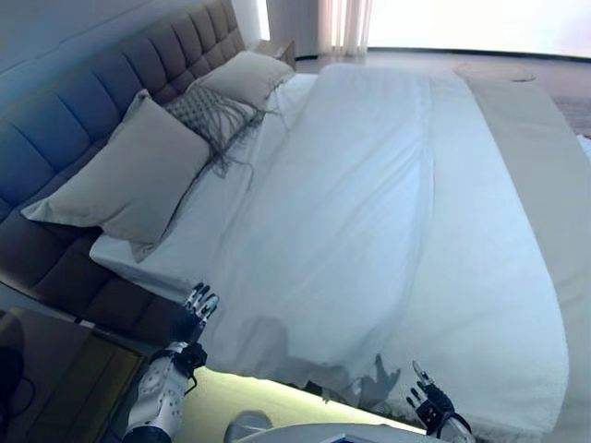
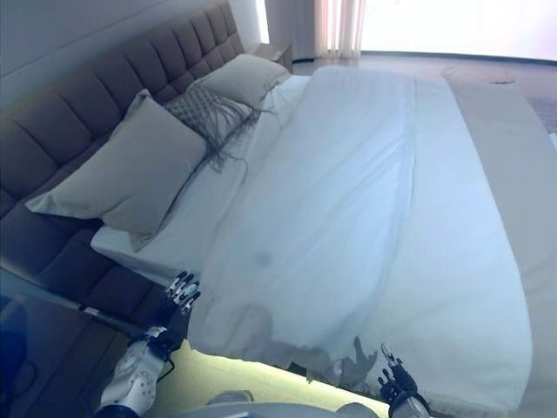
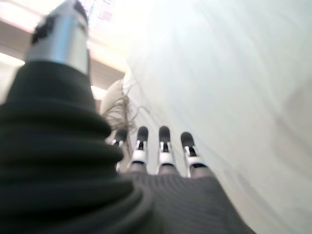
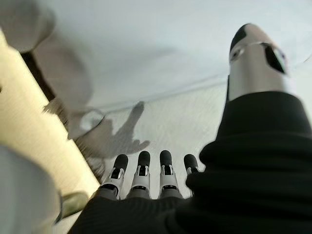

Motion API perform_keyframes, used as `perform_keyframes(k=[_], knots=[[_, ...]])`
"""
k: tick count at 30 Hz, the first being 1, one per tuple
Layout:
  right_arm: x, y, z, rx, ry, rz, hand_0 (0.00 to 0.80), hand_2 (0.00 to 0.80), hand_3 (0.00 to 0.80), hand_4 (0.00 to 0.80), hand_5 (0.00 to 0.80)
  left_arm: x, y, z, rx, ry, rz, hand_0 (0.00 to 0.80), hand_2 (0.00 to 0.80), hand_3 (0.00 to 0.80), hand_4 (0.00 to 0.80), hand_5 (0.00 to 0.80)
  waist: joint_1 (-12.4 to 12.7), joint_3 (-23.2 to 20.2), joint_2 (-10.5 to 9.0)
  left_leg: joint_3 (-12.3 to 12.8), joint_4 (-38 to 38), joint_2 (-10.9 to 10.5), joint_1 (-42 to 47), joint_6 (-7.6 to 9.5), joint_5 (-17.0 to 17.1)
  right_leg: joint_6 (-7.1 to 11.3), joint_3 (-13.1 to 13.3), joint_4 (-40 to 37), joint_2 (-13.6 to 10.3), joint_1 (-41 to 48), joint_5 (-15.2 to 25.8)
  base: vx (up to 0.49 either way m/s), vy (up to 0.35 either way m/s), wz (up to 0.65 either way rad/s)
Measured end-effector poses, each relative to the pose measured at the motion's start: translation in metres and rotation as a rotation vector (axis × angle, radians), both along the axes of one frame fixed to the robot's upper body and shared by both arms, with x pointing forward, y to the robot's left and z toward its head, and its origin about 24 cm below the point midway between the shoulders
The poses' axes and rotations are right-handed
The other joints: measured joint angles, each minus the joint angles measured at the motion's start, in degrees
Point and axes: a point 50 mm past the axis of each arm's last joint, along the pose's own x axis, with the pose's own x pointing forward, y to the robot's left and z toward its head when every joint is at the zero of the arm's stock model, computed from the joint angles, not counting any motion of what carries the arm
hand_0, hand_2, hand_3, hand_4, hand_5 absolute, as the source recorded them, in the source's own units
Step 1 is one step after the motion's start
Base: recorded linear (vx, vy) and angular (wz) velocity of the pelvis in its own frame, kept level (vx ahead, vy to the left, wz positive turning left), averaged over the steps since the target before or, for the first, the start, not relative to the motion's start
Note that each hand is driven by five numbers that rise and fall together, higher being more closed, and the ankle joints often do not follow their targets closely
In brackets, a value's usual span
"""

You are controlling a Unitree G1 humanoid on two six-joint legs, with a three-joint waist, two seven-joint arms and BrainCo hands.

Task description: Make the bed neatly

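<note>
head views show pillows (image 1: 138, 171) — wrist views mostly duvet (image 4: 146, 44), straight fingers (image 4: 165, 170).

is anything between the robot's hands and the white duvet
Nothing visible is. The left hand and right hand hang open at the near edge of the duvet, with no object between.

Pale curtain (image 1: 343, 26) and bright window (image 1: 480, 23) beyond a small nightstand (image 1: 277, 48).
</note>
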Motion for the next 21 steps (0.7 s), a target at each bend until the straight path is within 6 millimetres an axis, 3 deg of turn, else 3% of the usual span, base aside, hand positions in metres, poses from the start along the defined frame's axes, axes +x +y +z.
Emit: perform_keyframes(k=[7, 11, 13, 16, 21], knots=[[0.001, -0.030, 0.006, -0.050, 0.001, -0.042, 0.000, 0.000, 0.000, 0.000, 0.000, 0.007, -0.013, 0.003, 0.005, -0.006, -0.083, 0.000, 0.000, 0.000, 0.000, 0.000, 1.2, 3.1, 1.38, -2.0, 3.5, -2.7, -5.3, -0.07, 0.0, 0.53, -0.2, 5.4, -4.2, -4.6, -1.3, -0.049, 0.082, 0.20], [0.052, -0.058, 0.033, -0.142, -0.146, -0.006, 0.000, 0.000, 0.000, 0.000, 0.000, 0.021, -0.026, 0.012, 0.003, -0.037, -0.139, 0.000, 0.000, 0.000, 0.000, 0.000, 1.3, 6.5, 2.93, -3.4, 7.9, -2.6, -14.2, -0.08, 0.0, -0.48, 0.2, 9.2, -4.8, -12.6, -1.0, -0.321, 0.035, 0.19], [0.083, -0.074, 0.055, -0.199, -0.240, 0.012, 0.000, 0.000, 0.000, 0.000, 0.000, 0.036, -0.032, 0.022, 0.002, -0.081, -0.162, 0.000, 0.000, 0.000, 0.000, 0.000, 1.3, 9.1, 3.80, -3.9, 10.2, -2.5, -19.4, -1.14, 0.7, -1.35, 0.8, 12.2, -5.4, -17.6, -1.1, -0.176, 0.036, 0.15], [0.120, -0.080, 0.079, -0.228, -0.352, 0.034, 0.000, 0.000, 0.000, 0.000, 0.000, 0.048, -0.033, 0.032, -0.011, -0.129, -0.142, 0.000, 0.000, 0.000, 0.000, 0.000, 1.3, 12.1, 3.67, -4.0, 11.5, -2.7, -22.5, -1.56, 0.9, -2.56, 2.1, 15.4, -6.1, -22.0, -1.6, -0.109, 0.092, 0.03], [0.139, -0.091, 0.101, -0.266, -0.421, 0.044, 0.000, 0.000, 0.000, 0.000, 0.000, 0.054, -0.038, 0.042, -0.041, -0.181, -0.141, 0.000, 0.000, 0.000, 0.000, 0.000, 1.5, 14.2, 4.13, -4.4, 13.9, -3.7, -28.0, -1.88, 0.9, -2.69, 3.4, 18.0, -7.6, -27.7, -1.6, -0.092, 0.081, 0.08]])
